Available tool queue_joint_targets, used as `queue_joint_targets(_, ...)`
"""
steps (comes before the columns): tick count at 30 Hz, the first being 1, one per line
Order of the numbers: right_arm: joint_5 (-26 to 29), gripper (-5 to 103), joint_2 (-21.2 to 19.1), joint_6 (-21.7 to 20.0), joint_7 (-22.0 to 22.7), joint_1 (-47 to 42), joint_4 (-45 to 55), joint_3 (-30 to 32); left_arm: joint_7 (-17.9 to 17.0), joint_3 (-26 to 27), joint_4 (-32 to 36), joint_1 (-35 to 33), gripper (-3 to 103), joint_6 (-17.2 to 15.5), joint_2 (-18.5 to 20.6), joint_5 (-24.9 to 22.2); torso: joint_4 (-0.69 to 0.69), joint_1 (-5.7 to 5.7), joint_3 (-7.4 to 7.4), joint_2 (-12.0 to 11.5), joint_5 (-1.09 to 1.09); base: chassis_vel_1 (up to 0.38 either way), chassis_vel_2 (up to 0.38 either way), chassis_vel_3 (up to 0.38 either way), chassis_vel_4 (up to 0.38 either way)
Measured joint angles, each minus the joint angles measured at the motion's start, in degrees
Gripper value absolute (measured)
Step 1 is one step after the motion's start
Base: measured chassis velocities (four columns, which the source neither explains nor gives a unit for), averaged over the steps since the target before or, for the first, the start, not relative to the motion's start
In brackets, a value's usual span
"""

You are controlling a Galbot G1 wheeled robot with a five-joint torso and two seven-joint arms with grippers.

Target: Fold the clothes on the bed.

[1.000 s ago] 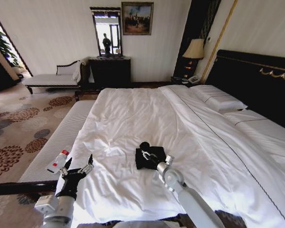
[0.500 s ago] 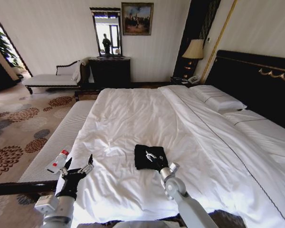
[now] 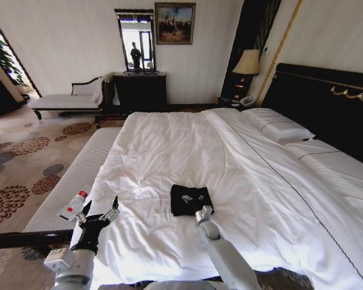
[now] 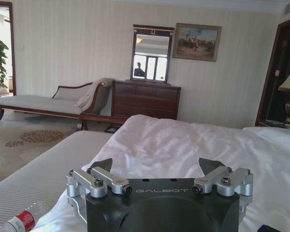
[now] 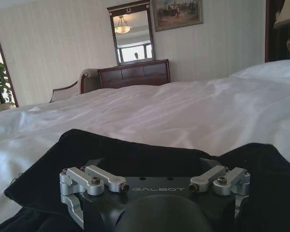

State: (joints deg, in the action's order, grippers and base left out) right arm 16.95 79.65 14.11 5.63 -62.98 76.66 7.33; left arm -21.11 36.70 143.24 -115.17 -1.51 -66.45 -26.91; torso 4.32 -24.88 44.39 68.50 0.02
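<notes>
On the white-sheeted bed (image 3: 169, 145), the black T-shirt (image 3: 189, 200) has flattened into a compact fold; my right gripper (image 3: 201, 211), retreating, is open; my left gripper (image 3: 100, 216) waits, spread and empty.

Pale striped walls enclose the room, with a framed painting (image 3: 175, 23) beside a mirror (image 3: 135, 40) above a dark wood dresser (image 3: 140, 90). A white chaise (image 3: 68, 99) stands on floral-patterned carpet (image 3: 24, 154); a shaded lamp (image 3: 248, 63) sits on the nightstand (image 3: 233, 103)

"GALBOT" on the left hand (image 4: 162, 170) and the right hand (image 5: 154, 169).
</notes>
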Motion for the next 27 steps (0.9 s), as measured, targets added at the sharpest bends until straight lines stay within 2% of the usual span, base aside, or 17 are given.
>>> queue_joint_targets(3,-0.37,100,-1.48,0.35,0.34,-1.59,3.05,2.4,0.0,0.0,0.0,0.0,100,0.0,0.0,0.0,-0.01,0.0,0.0,0.0,0.0,0.0,0.0,0.0,0.0)
queue_joint_targets(6,-1.16,100,-7.04,0.14,0.13,-5.9,9.22,10.8,-0.01,0.01,0.0,0.0,100,0.0,0.0,0.0,0.02,0.0,0.0,0.0,0.0,0.0,0.0,0.0,0.0)
queue_joint_targets(7,-1.16,100,-7.04,0.14,0.13,-5.9,9.22,10.8,-0.01,0.01,0.0,0.0,100,0.0,0.0,0.0,0.02,0.0,0.0,0.0,0.0,0.0,0.0,0.0,0.0)
queue_joint_targets(9,-2.31,100,-10.68,-1.04,-0.03,-9.83,14.12,17.29,0.0,0.0,0.0,0.0,100,0.0,0.0,0.0,0.07,0.0,-0.01,0.0,0.0,0.0,0.0,0.0,0.0)
queue_joint_targets(12,3.19,100,-14.14,-3.86,0.76,-16.81,24.11,24.6,0.01,0.0,0.0,0.0,100,0.0,0.0,0.0,0.02,0.0,-0.01,0.0,0.0,0.0,0.0,0.0,0.0)
queue_joint_targets(13,3.19,100,-14.14,-3.86,0.76,-16.81,24.11,24.6,0.01,0.0,0.0,0.0,100,0.0,0.0,0.0,0.02,0.0,-0.01,0.0,0.0,0.0,0.0,0.0,0.0)
queue_joint_targets(15,4.52,100,-14.55,-5.13,0.25,-22.34,29.91,29.15,0.0,0.01,0.0,0.0,100,0.01,0.0,0.0,0.01,0.0,-0.01,0.01,-0.01,0.0,0.0,0.0,0.0)
queue_joint_targets(17,3.94,100,-13.91,-4.64,-1.4,-26.59,33.12,32.14,0.0,0.0,0.0,0.0,100,0.0,0.0,0.0,0.05,0.01,-0.01,0.01,-0.01,0.0,0.0,0.0,0.0)
queue_joint_targets(20,3.63,100,-13.59,-4.3,-2.53,-28.92,35.3,33.6,0.0,0.0,0.0,0.0,100,0.0,0.0,0.0,0.04,0.01,-0.02,0.01,-0.01,0.0,0.0,0.0,0.0)
queue_joint_targets(23,2.26,100,-13.7,-3.25,-3.53,-29.46,35.93,33.34,0.0,0.0,0.0,0.0,100,0.0,0.0,0.0,0.0,0.0,-0.01,0.01,0.0,0.0,0.0,0.0,0.0)
queue_joint_targets(27,1.95,100,-13.47,-3.05,-4.01,-28.53,37.06,31.81,0.0,0.0,0.0,0.0,100,0.01,0.0,0.0,0.02,-0.01,0.0,0.0,0.0,0.0,0.0,0.0,0.0)
